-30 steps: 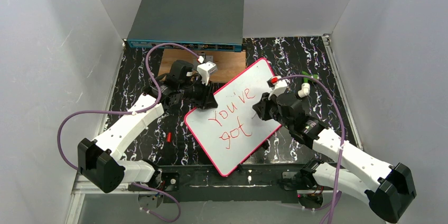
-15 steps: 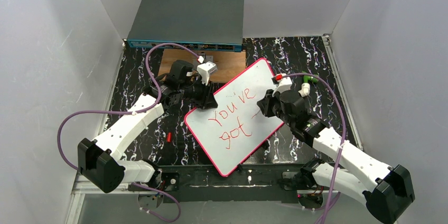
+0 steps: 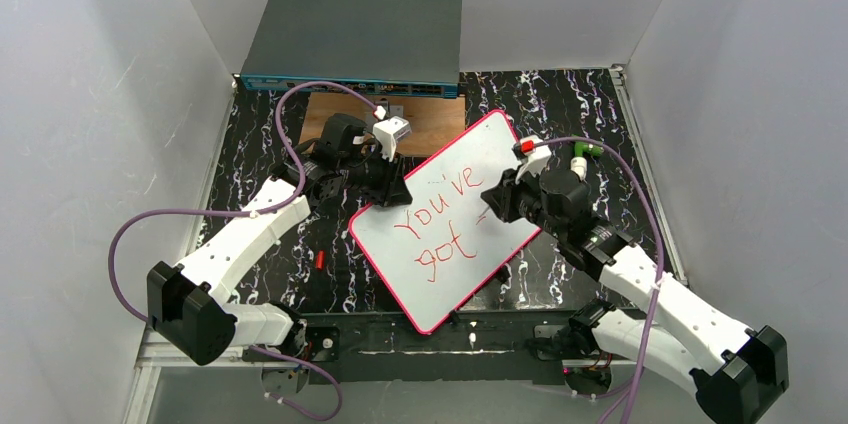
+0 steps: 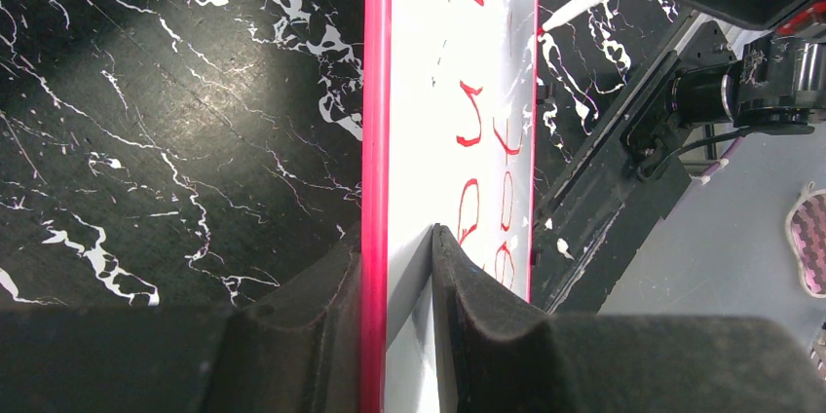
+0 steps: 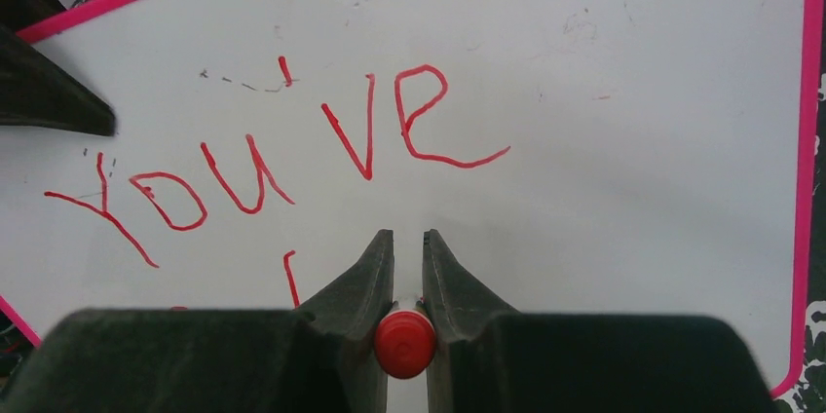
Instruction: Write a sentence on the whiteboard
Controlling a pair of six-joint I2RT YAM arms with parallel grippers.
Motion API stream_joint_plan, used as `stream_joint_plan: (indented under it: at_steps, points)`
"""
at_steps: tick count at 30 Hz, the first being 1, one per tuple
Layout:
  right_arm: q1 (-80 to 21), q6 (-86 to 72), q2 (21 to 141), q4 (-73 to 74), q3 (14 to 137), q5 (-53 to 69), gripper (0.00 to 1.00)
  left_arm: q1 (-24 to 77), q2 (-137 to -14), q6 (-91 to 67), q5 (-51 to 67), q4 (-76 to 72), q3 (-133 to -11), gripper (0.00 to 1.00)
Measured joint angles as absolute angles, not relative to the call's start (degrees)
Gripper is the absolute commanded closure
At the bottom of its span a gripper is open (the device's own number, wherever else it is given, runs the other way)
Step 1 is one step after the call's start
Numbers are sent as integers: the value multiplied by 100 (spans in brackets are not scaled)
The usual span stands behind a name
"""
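Note:
The whiteboard (image 3: 455,274) lies tilted on the black marbled table, white with a pink-red rim, with "You've got" in red on it. My left gripper (image 3: 385,189) is shut on the whiteboard's upper left edge; in the left wrist view its fingers (image 4: 458,286) pinch the rim (image 4: 374,140). My right gripper (image 3: 492,206) is shut on a red-capped marker (image 5: 404,343), held over the board to the right of "got". The right wrist view shows "You've" (image 5: 292,155) ahead of the fingers. The marker's tip shows in the left wrist view.
A grey network switch box (image 3: 352,39) stands at the back. A brown wooden board (image 3: 340,114) lies in front of it, behind my left gripper. A small red cap (image 3: 319,260) lies on the table left of the whiteboard. White walls enclose the table.
My right gripper with the marker has risen slightly over the board beside "got". The left gripper and whiteboard have not moved.

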State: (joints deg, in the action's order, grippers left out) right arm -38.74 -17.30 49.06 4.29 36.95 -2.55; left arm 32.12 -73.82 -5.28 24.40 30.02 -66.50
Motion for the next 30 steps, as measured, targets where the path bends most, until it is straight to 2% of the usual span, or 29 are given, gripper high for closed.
stream_joint_plan:
  at_steps: [15, 30]
  points:
    - [-3874, -1734, 5857, 283, 4449, -325, 99, 3212, -7387, -528, 2443, 3000, -6650, 100]
    - [-3874, -1922, 5474, 283, 3693, -473, 99, 3201, -7461, -554, 2464, 2982, -6650, 100]
